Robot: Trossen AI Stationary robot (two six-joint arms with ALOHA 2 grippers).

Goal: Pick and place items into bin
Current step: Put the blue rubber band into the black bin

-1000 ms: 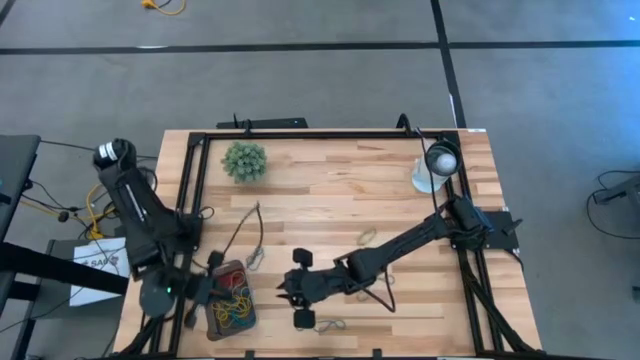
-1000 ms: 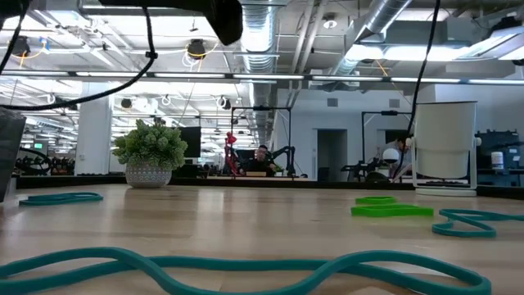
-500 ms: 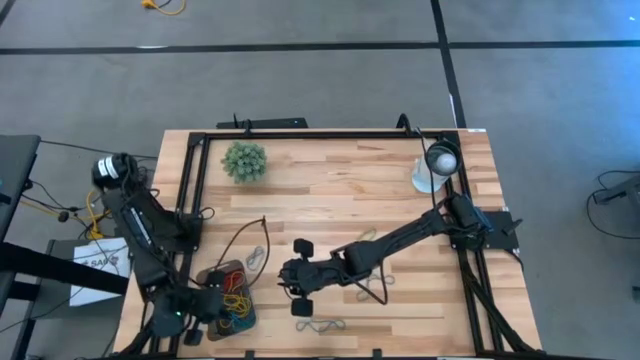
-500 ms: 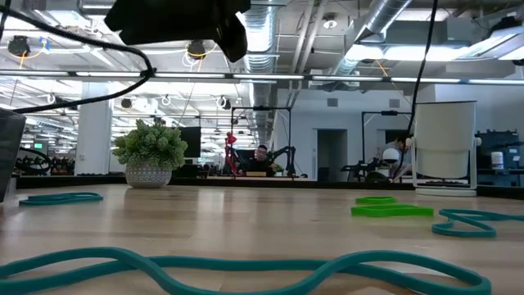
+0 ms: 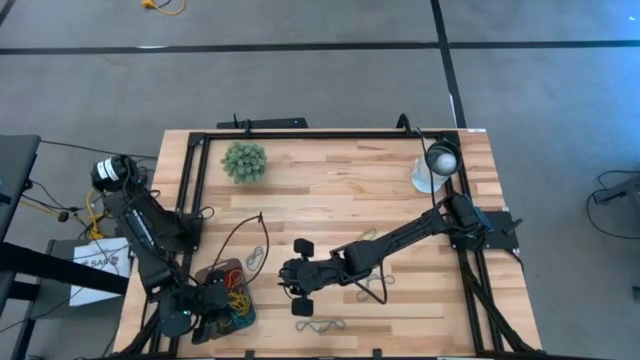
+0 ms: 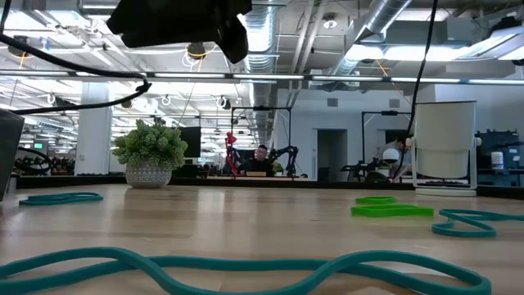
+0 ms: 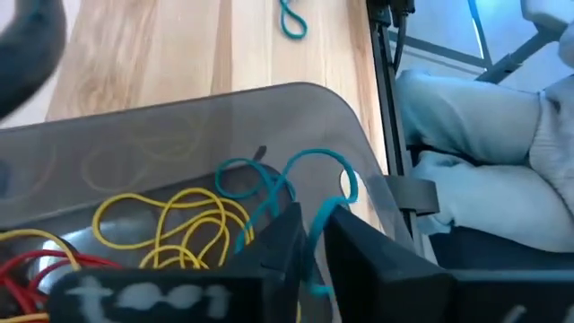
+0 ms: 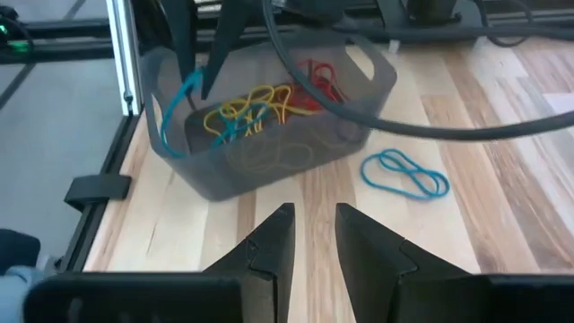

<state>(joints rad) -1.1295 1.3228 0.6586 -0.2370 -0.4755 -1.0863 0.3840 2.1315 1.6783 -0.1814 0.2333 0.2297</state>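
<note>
Now left gripper (image 7: pixel 309 235) pinching blue rubber band (image 7: pixel 296 184) over the bin (image 7: pixel 296 108), right gripper (image 8: pixel 314 235) slightly parted, empty, mid-table.

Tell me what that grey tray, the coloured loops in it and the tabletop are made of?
The tray looks like smoky see-through plastic: the loops show through its wall. The loops look like thin rubber bands, bending in limp curls; one blue loop hangs from the left gripper over the tray. The tabletop looks like smooth sealed wood, in pale joined strips with visible grain.
</note>
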